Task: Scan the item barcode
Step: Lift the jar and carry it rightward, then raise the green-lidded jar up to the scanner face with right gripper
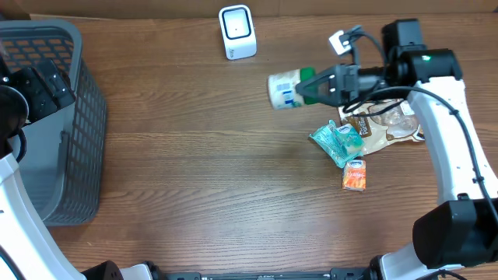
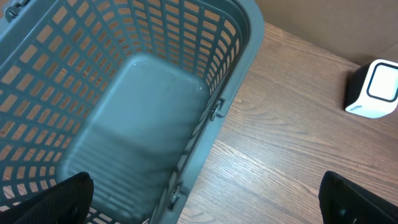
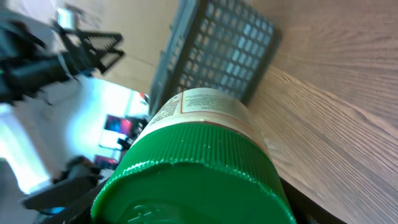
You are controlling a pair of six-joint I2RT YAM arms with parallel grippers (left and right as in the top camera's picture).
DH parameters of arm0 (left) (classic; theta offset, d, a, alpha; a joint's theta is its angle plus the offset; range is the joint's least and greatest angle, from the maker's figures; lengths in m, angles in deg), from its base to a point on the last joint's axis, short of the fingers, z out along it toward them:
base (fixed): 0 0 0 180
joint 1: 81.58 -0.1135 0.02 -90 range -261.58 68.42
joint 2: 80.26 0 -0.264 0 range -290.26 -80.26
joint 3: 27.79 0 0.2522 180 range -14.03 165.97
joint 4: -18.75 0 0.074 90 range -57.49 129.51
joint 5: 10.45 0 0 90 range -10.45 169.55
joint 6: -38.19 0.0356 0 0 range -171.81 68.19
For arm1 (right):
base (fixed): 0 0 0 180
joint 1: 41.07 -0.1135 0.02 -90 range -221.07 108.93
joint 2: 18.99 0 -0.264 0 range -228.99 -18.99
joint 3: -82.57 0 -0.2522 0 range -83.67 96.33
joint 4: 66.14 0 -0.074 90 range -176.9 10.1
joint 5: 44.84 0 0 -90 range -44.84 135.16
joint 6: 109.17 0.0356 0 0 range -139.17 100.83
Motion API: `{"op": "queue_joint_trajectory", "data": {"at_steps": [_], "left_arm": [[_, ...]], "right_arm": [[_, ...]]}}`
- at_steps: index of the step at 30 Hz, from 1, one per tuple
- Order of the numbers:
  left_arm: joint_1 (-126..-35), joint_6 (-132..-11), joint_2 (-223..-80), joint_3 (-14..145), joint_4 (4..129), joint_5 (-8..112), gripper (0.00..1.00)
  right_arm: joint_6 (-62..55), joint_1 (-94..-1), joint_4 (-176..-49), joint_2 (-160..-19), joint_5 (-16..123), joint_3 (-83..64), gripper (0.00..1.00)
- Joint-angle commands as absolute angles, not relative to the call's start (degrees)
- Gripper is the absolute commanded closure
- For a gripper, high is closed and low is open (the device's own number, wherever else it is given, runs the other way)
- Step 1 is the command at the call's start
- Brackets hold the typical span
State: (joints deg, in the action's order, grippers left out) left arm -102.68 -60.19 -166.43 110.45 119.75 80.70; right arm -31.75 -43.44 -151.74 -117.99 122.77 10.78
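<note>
The item, a white jar with a green lid (image 1: 285,89), hangs on its side above the table, its base pointing left. My right gripper (image 1: 315,85) is shut on its lid end. The white barcode scanner (image 1: 236,32) stands at the table's far edge, up and to the left of the jar. In the right wrist view the green lid (image 3: 193,186) fills the lower frame, and the jar's label (image 3: 199,106) shows beyond it; no barcode can be made out. My left gripper (image 1: 45,84) is open and empty above the grey basket (image 1: 74,124).
Right of centre lie a teal packet (image 1: 338,141), a small orange packet (image 1: 355,174) and a brown-and-clear bag (image 1: 385,124), below my right arm. The left wrist view looks into the basket (image 2: 143,112), with the scanner (image 2: 375,89) at right.
</note>
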Motion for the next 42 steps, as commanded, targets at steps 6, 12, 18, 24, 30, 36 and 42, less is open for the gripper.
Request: {"op": "queue_joint_trajectory", "data": {"at_steps": [6, 12, 18, 24, 30, 36, 42], "left_arm": [[-102.92, -59.29, -166.51, 110.85, 119.53, 81.05, 0.0], [-102.92, -59.29, -166.51, 110.85, 119.53, 81.05, 0.0], [-102.92, -59.29, -166.51, 110.85, 119.55, 81.05, 0.0], [-102.92, -59.29, -166.51, 110.85, 119.55, 81.05, 0.0], [-102.92, -59.29, -166.51, 110.85, 119.53, 81.05, 0.0], [-102.92, -59.29, -166.51, 110.85, 119.55, 81.05, 0.01], [-102.92, -59.29, -166.51, 110.85, 119.53, 81.05, 0.0]], "right_arm": [[-33.17, -41.37, -153.86, -116.72, 131.9, 12.03, 0.56], [-33.2, -41.37, -154.69, -116.72, 132.27, 12.03, 0.56], [-33.24, -41.39, -154.82, -116.72, 129.3, 12.03, 0.56], [-33.2, -44.86, -154.82, -116.72, 119.12, 12.03, 0.56], [-29.96, -54.33, -152.61, -116.79, 96.76, 12.01, 0.56], [-17.09, -66.79, -144.55, -117.42, 62.99, 11.86, 0.57], [-16.19, -74.59, -131.06, -119.26, 36.74, 10.72, 0.62]]}}
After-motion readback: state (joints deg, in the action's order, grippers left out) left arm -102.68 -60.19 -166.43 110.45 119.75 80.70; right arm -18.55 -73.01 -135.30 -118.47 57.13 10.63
